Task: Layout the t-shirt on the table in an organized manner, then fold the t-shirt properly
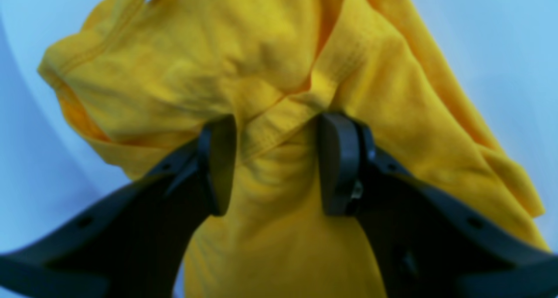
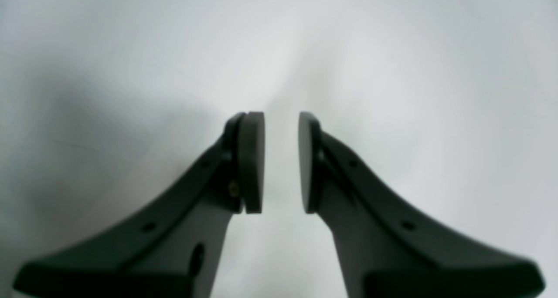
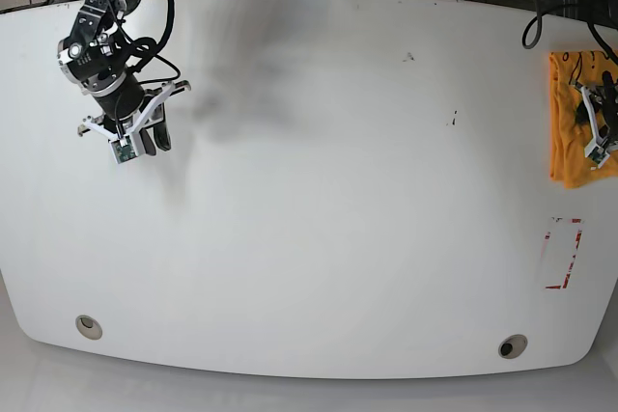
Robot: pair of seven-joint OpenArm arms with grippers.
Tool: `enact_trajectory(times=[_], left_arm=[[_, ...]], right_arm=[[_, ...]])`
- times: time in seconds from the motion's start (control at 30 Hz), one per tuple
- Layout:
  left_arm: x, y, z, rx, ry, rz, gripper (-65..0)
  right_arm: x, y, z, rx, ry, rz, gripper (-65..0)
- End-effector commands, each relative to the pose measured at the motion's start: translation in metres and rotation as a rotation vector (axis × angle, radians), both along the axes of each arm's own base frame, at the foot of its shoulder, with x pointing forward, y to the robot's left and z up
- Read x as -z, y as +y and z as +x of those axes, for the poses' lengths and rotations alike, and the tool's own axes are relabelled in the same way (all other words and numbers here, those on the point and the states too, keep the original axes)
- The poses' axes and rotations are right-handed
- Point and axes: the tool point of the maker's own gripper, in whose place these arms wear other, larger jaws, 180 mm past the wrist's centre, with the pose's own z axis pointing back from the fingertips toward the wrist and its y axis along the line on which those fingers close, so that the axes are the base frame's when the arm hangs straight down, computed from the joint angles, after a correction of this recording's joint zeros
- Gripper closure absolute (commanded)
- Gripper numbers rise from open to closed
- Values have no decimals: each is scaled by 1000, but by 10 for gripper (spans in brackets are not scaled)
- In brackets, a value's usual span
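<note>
Nearly done: my left hand (image 1: 274, 163) grips the folded t-shirt (image 1: 270, 71) at the table (image 3: 319, 190) edge; right hand (image 2: 281, 163) narrow, empty.

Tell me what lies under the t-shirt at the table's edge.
The folded t-shirt rests on the white table, bare tabletop showing around it. The left hand straddles a fold of it from above. Whatever is beneath the cloth is covered.
</note>
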Motion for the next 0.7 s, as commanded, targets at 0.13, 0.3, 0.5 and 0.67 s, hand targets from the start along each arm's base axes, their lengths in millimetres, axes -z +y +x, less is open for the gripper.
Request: enact_trajectory(times=[0.13,0.3,0.5,0.67], left_arm=[[-42,31,14,-33,-73,86,-275],[-75,16,36,20,-157,128,-275],[-106,-51,67,130,-293,121,-275],[-120,-114,91,186,-454,29,-275]], right_arm=[[-13,1,2,-8,-47,-6,-132],[-10,4,-1,-12,-37,-1,-132],[-16,1,7,-9,-57,-17,-135],[-12,7,11,-45,-47,-130,-132]])
